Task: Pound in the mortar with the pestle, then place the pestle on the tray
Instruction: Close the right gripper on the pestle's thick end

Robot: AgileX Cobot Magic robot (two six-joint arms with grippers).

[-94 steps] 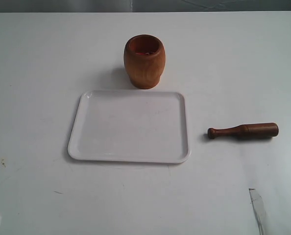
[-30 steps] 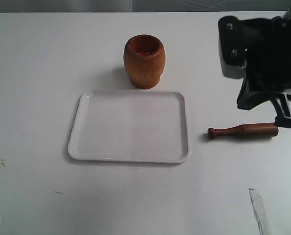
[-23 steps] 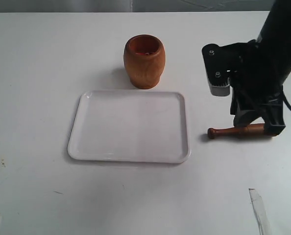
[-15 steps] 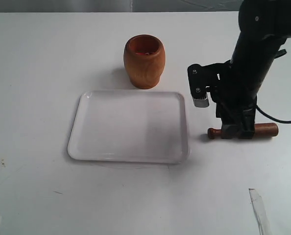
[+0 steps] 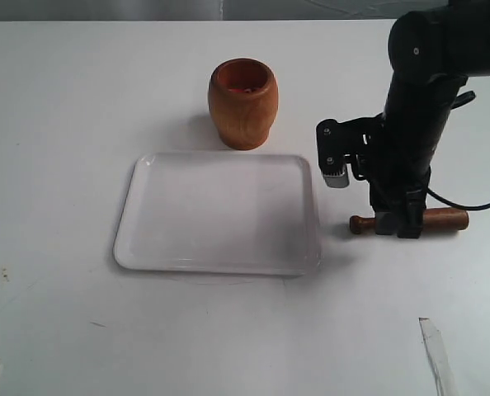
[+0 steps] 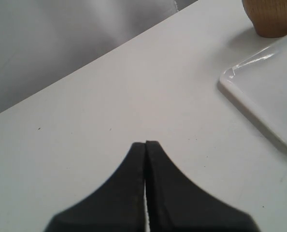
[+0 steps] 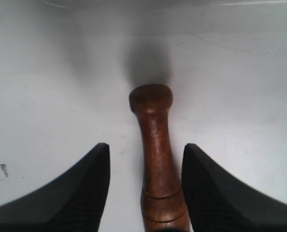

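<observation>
Pestle (image 5: 445, 219) lies flat on the table (image 5: 63, 330), just right of the tray (image 5: 216, 268), knob toward it; the mortar (image 5: 242, 103) stands behind the tray. I see my right claw (image 7: 146, 159) about half open astride the thin handle, gaps either side. My left claw (image 6: 146, 145) is pressed closed.

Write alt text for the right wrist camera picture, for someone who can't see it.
The right hand is open, its two black fingers on either side of a slim dark brown wooden pestle lying on a white table. The pestle's small round knob points away from the camera.
</observation>
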